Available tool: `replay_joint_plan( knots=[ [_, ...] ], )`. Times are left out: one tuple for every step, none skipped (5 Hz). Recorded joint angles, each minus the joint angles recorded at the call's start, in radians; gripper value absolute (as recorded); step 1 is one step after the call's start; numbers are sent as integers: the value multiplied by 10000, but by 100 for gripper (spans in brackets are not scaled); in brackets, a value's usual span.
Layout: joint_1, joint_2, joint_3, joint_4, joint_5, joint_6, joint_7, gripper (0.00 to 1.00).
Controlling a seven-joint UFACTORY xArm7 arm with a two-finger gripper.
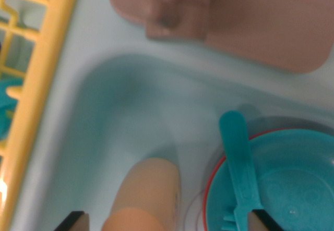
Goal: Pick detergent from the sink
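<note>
the orange detergent bottle point(148, 194) lies in the pale sink point(130, 116), near the bottom edge of the wrist view, with its rounded body pointing up into the basin. the gripper point(167, 221) hangs over it with its two dark fingertips spread wide at the bottom corners of the frame, released and grasping nothing. the bottle sits between them but closer to the fingertip on the wrist view's left.

the main risk is on the wrist view's right. the fingertip there is right over a teal fork point(241, 168) that rests across a teal bowl point(292, 184) with a red rim beneath it, just beside the bottle. a straight descent would probably land that finger on the fork or the bowl rim, stopping the closure or tipping the dishes. the off-centre bottle could also be pushed sideways rather than pinched, and its smooth rounded plastic may slip or roll in the curved basin.

the sink looks like glossy moulded plastic with soft corners. a pink faucet piece point(224, 17), matte and rounded, sits on the far rim. a yellow dish rack point(39, 59) of thin plastic bars runs along the wrist view's left. the picture is blurred, so the bottle's cap end cannot be made out.
</note>
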Motion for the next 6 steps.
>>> replay_joint_plan(
  knots=[
    [0, 0, 0, 0, 0, 0, 0, 0],
    [-13, 40, -15, -149, 13, -175, -101, 0],
    [-13, 40, -15, -149, 13, -175, -101, 0],
    [-20, 64, -24, -238, 21, -279, -161, 0],
    [-20, 64, -24, -238, 21, -279, -161, 0],
    [-23, 73, -28, -270, 24, -317, -182, 0]
  ],
)
